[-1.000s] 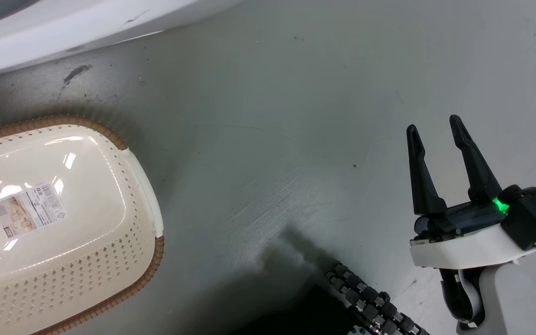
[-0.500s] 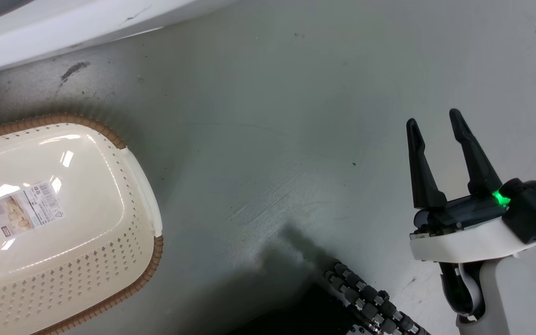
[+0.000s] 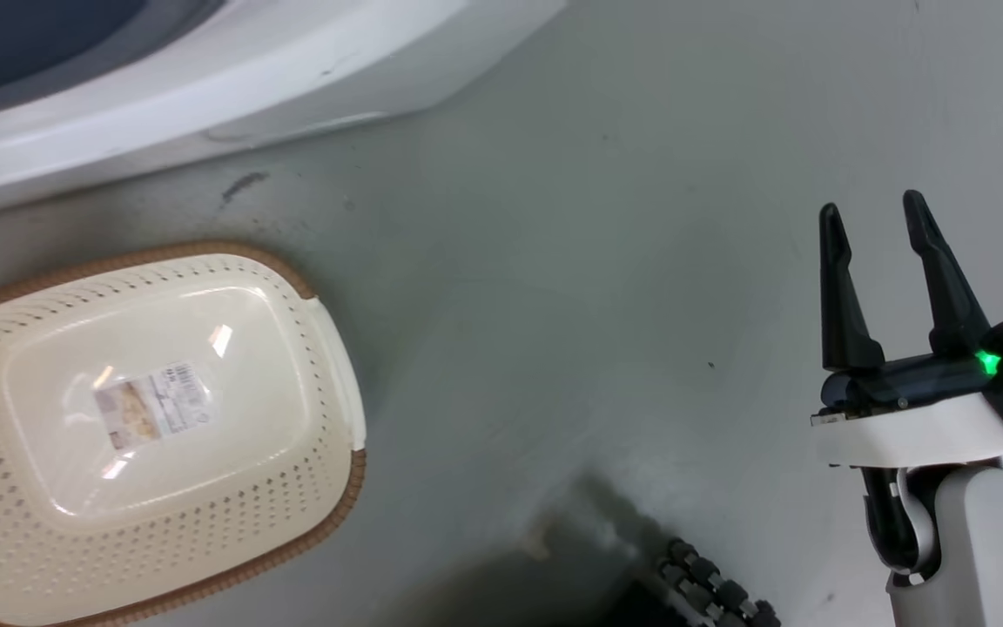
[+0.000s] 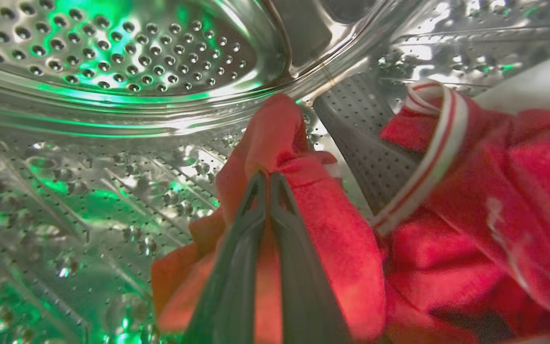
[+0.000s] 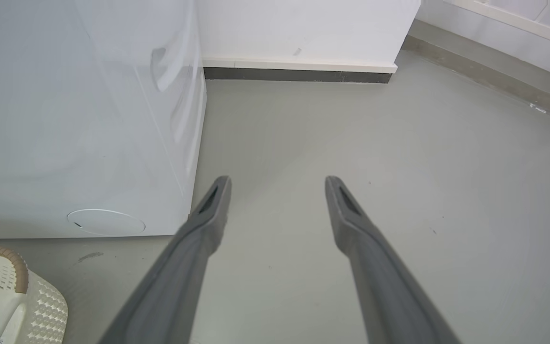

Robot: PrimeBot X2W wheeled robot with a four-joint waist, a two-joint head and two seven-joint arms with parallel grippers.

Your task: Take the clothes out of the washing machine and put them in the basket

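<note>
steel drum (image 4: 112, 48): red clothes (image 4: 332, 229) inside | cream basket (image 3: 292, 488): label (image 3: 153, 405) on bottom

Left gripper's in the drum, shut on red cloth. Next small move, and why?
Probably draw the left gripper straight back out of the drum, kept shut. Its fingers already pinch a fold of the plain red garment, the jersey lies beside it, and the basket on the floor holds no clothes.

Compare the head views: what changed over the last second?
The head camera shifted: more of the washing machine shows at the top, and the basket and floor smear sit further right and lower. The left gripper grasped red cloth; nothing was released. The basket stays empty; the right gripper stays open.
</note>
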